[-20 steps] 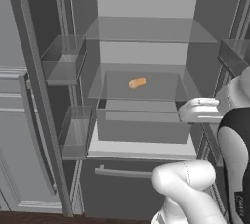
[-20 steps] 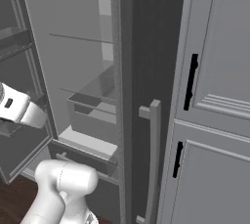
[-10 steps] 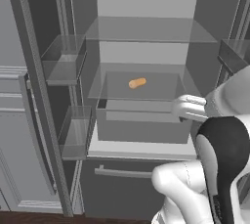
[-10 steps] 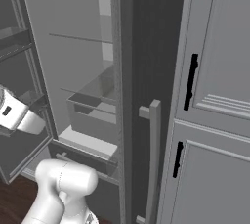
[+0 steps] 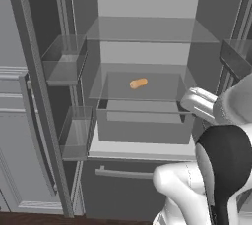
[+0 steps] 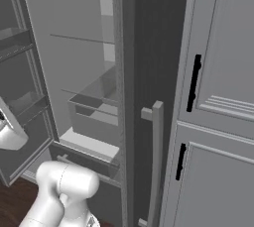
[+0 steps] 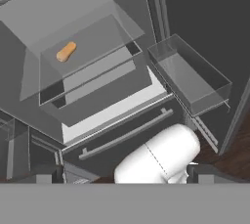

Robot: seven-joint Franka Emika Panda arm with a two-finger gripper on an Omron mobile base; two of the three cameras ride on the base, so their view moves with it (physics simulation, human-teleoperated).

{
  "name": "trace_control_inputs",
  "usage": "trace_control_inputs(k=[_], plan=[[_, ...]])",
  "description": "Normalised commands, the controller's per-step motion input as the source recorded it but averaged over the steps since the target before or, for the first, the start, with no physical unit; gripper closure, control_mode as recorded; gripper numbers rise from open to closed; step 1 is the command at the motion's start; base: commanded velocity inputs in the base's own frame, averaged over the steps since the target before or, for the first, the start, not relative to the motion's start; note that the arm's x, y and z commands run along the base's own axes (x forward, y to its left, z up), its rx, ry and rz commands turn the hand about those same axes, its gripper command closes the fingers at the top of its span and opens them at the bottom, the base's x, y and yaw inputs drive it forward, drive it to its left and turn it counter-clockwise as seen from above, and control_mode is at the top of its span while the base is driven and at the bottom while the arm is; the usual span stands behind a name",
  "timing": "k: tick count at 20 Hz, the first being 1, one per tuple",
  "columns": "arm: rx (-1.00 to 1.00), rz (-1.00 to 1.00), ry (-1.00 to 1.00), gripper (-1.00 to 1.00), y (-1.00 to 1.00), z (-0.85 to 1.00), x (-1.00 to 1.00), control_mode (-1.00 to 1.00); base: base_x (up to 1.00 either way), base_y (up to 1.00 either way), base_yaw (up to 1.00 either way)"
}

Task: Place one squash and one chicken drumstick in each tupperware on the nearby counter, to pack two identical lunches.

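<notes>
The fridge stands open, and the squash lies alone on the glass shelf over the clear drawer, at about 12 o'clock from the base; in the hand view the squash sits toward 10 o'clock. The end effector's two dark tips show far apart at the bottom corners of the hand view with nothing between them, so it hangs wide open and empty, well short of the shelf. Grey cabinets with black handles stand at 3 o'clock of the fridge door.
</notes>
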Motion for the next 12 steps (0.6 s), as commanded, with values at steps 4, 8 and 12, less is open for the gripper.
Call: trace_control_inputs(k=[4, 8, 12], plan=[[0.04, 0.18, 0.02, -1.00, -0.08, 0.43, 0.01, -1.00, 0.00, 0.00, 0.00], [0.00, 0.04, 0.01, -1.00, 0.00, 0.10, 0.01, 1.00, 0.00, 0.04, 0.03], [0.00, 0.00, 0.00, -1.00, 0.00, 0.00, 0.00, 1.00, -0.05, 0.00, 0.00]])
